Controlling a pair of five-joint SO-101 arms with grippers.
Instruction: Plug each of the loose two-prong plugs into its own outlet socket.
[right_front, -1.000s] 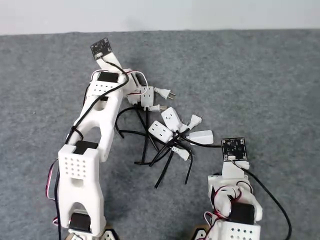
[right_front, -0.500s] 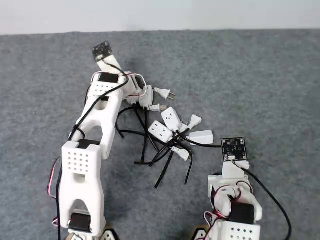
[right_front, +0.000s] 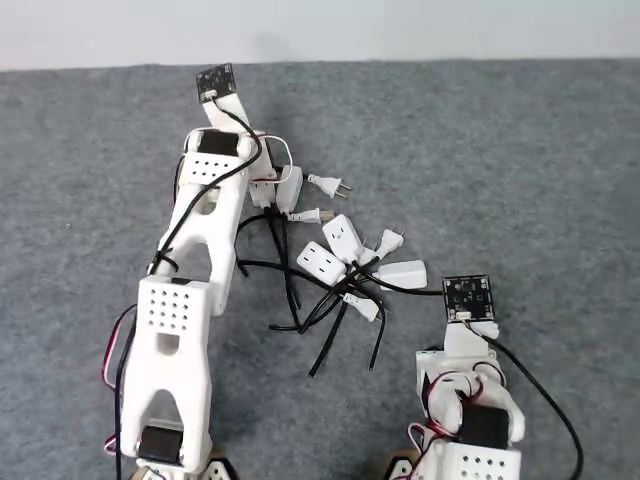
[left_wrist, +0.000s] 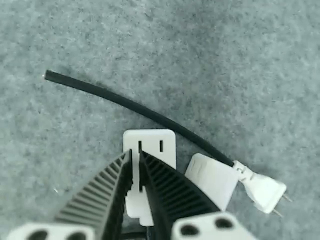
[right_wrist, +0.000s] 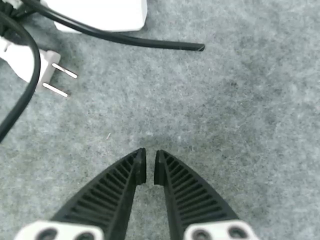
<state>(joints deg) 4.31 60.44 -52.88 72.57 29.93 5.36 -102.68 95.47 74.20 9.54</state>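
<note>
- Just over a white outlet socket (left_wrist: 151, 136), the left gripper (left_wrist: 135, 155) has its jaws shut on nothing at the cord tangle's (right_front: 325, 300) far edge.
- A loose plug (right_front: 328, 185) lies just beyond that edge.
- Another socket (right_front: 321, 262) rests on the tangle.
- At the tangle's near side, the right gripper (right_wrist: 150, 167) hangs over grey carpet (right_wrist: 250, 100), jaws together on nothing.

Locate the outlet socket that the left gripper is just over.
In the high view the outlet socket sits at the far edge of the cord tangle, just under the left gripper, a two-prong plug just right of it.

No legible text or markings
</note>
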